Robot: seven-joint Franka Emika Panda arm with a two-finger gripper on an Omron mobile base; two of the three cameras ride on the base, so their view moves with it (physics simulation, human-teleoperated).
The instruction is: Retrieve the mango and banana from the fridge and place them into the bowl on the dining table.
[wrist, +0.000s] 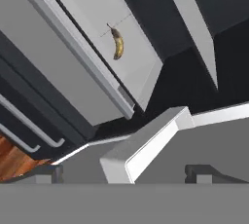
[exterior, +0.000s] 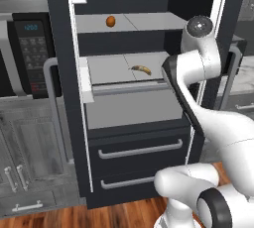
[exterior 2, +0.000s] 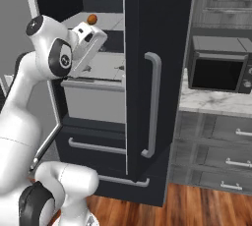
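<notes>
Barely started: fridge (exterior: 134, 138) open, mango (exterior: 110, 21) at 11 o'clock from banana (exterior: 141, 69), gripper (wrist: 129, 173) spread wide, holding nothing.

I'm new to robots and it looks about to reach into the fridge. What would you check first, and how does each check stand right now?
1. Fridge doors open: ok.
2. Banana lying free on the middle shelf: ok.
3. Mango on the shelf above, apart from the banana: ok.
4. Gripper open and empty: ok.
5. Gripper lined up with either fruit: not ok, it is off to the side.
6. Bowl ready to receive fruit: cannot tell.
</notes>
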